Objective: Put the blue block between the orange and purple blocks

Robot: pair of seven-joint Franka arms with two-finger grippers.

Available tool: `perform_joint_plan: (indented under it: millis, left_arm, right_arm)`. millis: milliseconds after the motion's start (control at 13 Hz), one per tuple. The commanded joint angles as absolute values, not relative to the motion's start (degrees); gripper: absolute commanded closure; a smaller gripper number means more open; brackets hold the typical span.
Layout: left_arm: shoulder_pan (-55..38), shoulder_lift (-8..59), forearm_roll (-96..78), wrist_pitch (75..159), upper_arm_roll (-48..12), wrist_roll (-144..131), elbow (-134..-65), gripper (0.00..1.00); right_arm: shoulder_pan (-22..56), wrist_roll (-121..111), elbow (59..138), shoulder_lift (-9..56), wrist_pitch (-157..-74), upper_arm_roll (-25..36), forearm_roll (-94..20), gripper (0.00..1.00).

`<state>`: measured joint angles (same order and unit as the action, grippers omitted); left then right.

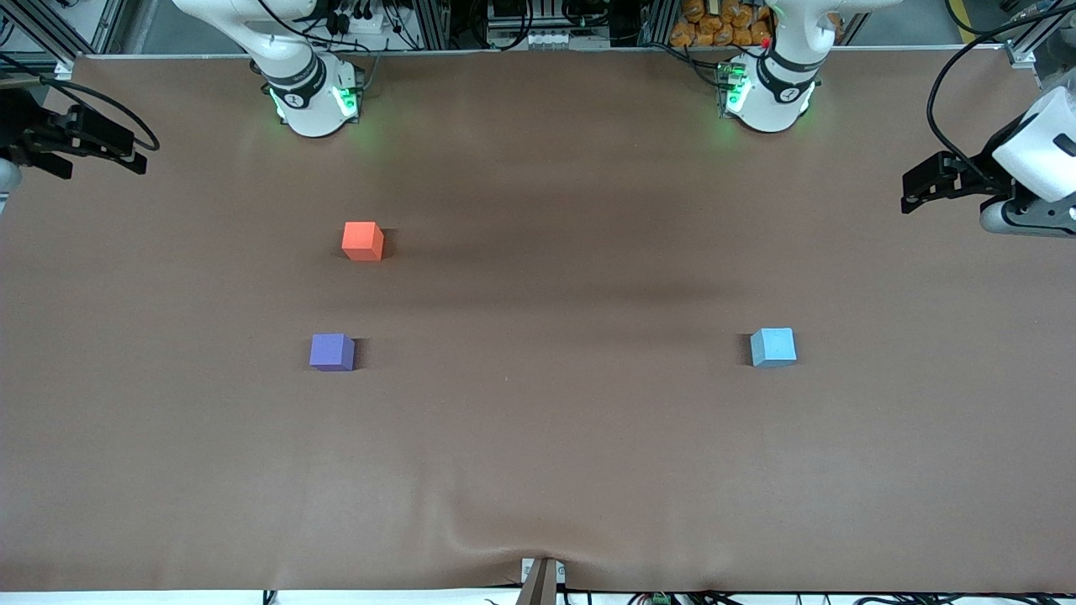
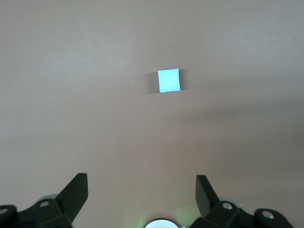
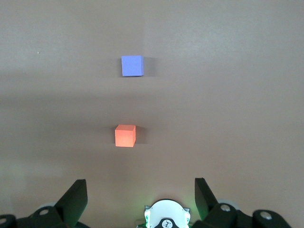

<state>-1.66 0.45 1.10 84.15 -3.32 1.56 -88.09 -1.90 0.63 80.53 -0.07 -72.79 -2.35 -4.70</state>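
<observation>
The blue block (image 1: 773, 347) sits on the brown table toward the left arm's end; it also shows in the left wrist view (image 2: 168, 80). The orange block (image 1: 363, 240) and the purple block (image 1: 331, 351) sit toward the right arm's end, the purple one nearer the front camera; both show in the right wrist view, orange (image 3: 125, 136) and purple (image 3: 132, 65). A bare gap lies between them. My left gripper (image 1: 916, 189) (image 2: 141, 183) is open, empty and raised high over the left arm's end. My right gripper (image 1: 118, 147) (image 3: 140, 187) is open, empty and raised over the right arm's end.
The brown table cover (image 1: 538, 437) has a wrinkle at its near edge by a clamp (image 1: 540, 580). The two arm bases (image 1: 311, 97) (image 1: 769, 92) stand along the table's back edge. The right arm's base shows in the right wrist view (image 3: 166, 216).
</observation>
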Motion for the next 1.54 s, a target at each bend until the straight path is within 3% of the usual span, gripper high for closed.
perform_joint_plan:
  millis: [0, 462, 846, 1462]
  left_arm:
    - [-1.3, 0.7, 0.9, 83.5, -3.3, 1.5, -86.8, 0.00]
    - [-1.3, 2.9, 1.2, 83.5, -3.3, 1.4, -86.4, 0.00]
    - [-1.1, 11.1, 1.1, 89.3, -3.4, 0.1, -87.6, 0.00]
    - [-2.0, 12.1, 0.8, 107.1, -4.0, -3.5, -105.1, 0.00]
  right_arm:
    - [-3.1, 0.0, 79.8, 0.2, -72.3, -3.0, -5.8, 0.00]
    - [-3.2, -0.2, 79.8, 0.2, -72.6, -3.0, -5.6, 0.00]
    - [-3.2, -0.1, 79.8, 0.2, -72.4, -3.0, -5.7, 0.00]
    - [-3.2, 0.0, 79.8, 0.2, -72.2, -3.0, -5.7, 0.00]
